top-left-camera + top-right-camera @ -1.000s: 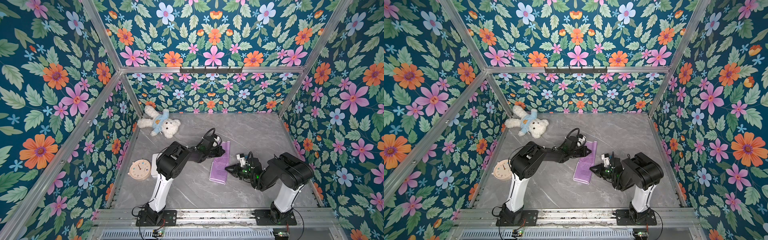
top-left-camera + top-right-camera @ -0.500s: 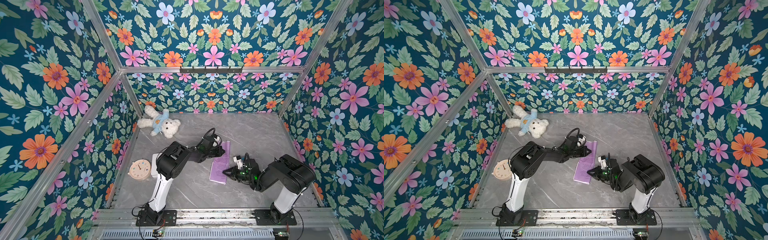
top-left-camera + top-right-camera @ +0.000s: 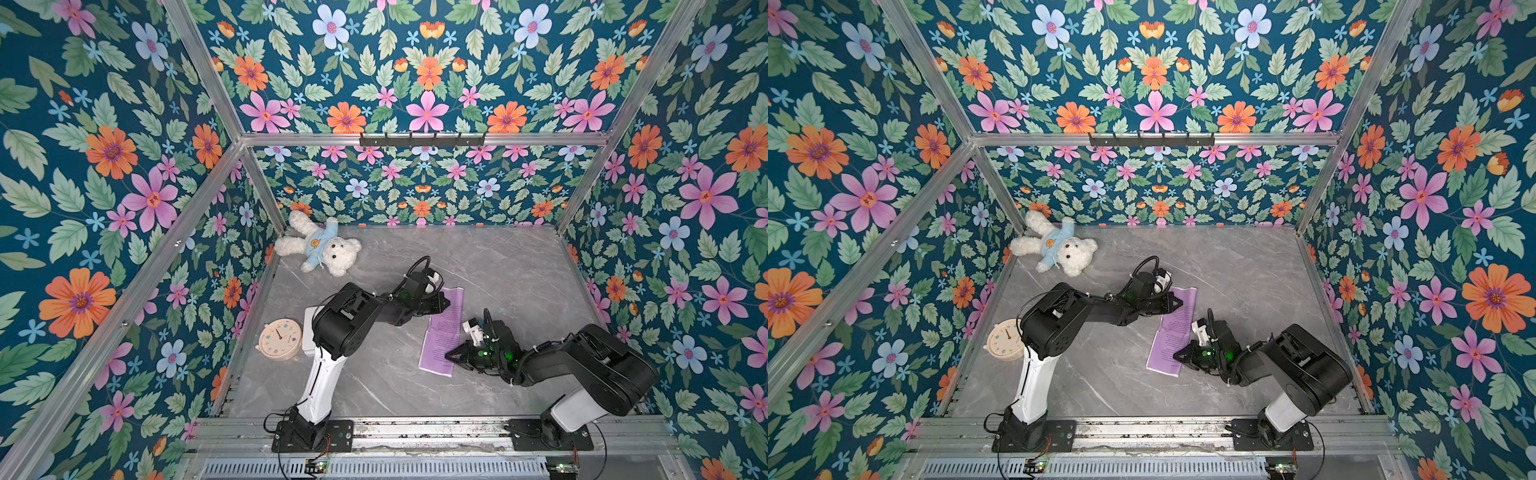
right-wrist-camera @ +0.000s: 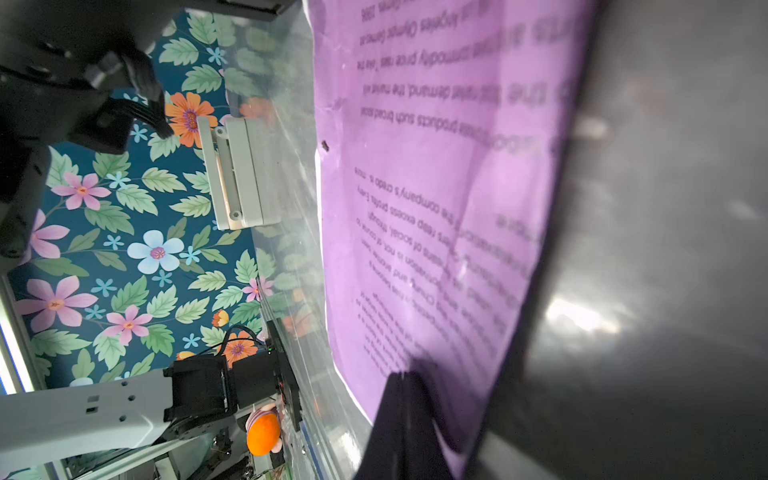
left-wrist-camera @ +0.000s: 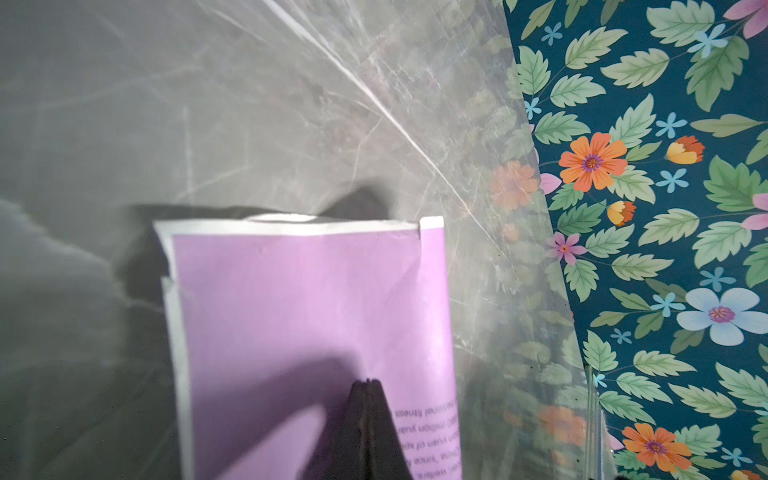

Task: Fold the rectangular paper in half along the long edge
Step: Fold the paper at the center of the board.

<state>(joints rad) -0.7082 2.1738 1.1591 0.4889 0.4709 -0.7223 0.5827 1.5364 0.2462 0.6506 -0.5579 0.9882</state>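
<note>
We find the paper (image 3: 442, 330) lying on the grey marbled desk (image 3: 519, 270) between the two arms, a narrow lilac strip in both top views, its long side running away from the base rail and leaning slightly right at the far end. The left arm (image 3: 353, 320) reaches across to that far end, and the left jaws are closed tight, tips together and resting on the sheet with nothing between them; the left wrist view shows them dark against the lilac, with a white margin along the end edge and a second layer peeping out at one corner, so the sheet looks doubled over there. The right arm (image 3: 602, 361) lies low, and the right jaws are fully closed, their tips set on the near part of the strip at its right edge; we cannot tell whether any paper is nipped between them. The print runs upside down in both wrist views: by the left jaws we read "fitness" and "million yuan", by the right "commodity price rise", "the company's credo" and "reap excess profits", other lines too blurred. A white teddy (image 3: 320, 247) in a blue top with a yellow smiley lies in the far left corner, well apart, and a round cream clock (image 3: 279, 339) sits near the left wall, its numerals too small to read
</note>
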